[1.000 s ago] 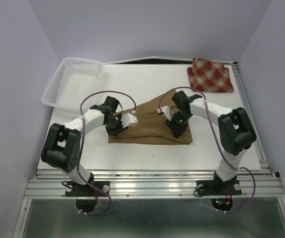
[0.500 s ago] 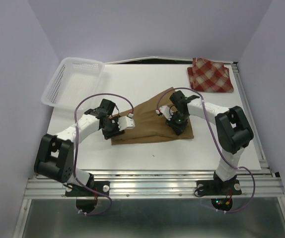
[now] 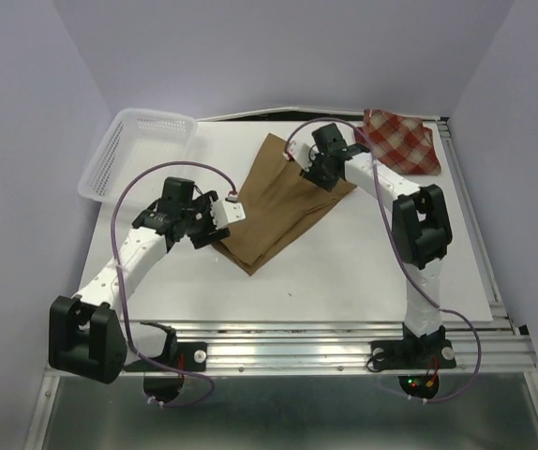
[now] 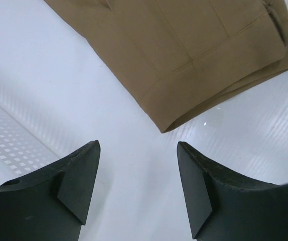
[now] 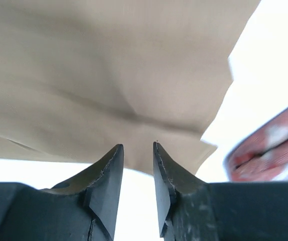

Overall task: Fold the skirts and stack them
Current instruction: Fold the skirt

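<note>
right tool [image 5: 137,145] releasing tan skirt [image 5: 109,65], visible only from wrist

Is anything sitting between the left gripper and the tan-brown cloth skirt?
Nothing visible does: only bare white table lies between the open left gripper and the nearest corner of the tan-brown cloth skirt.

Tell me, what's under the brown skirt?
The brown skirt lies mostly flat on the white table, which shows around it. Whatever sits directly beneath is covered by the cloth; no bulge shows.
</note>
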`<action>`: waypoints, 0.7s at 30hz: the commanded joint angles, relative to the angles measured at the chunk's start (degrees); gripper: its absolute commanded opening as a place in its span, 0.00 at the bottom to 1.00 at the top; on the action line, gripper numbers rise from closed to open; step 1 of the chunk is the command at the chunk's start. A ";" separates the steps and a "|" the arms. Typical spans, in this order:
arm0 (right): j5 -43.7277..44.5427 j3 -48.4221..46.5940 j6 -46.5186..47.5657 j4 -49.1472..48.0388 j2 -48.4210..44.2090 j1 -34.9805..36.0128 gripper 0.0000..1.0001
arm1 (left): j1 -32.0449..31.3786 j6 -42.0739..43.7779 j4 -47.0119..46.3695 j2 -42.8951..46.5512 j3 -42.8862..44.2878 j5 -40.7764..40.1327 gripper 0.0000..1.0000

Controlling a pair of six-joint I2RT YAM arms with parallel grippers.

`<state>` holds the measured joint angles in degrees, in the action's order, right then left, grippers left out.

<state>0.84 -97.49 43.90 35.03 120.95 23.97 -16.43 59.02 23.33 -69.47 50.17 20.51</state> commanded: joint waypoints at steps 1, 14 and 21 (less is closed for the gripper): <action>-11.55 -7.10 -6.80 5.48 -4.57 4.24 0.36 | 1.57 5.74 -4.34 -1.19 -0.95 0.41 0.74; -18.69 1.77 -20.43 4.96 0.87 8.64 0.34 | -0.27 10.23 -13.56 -17.08 2.39 -1.52 0.64; -10.26 11.35 -10.70 3.65 1.05 8.64 0.32 | -6.06 17.88 -11.74 -19.30 -4.37 -5.13 0.57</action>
<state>-15.73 -91.55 27.49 36.64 121.16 32.40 -18.76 71.99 10.52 -89.89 49.28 17.26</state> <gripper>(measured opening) 0.326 0.585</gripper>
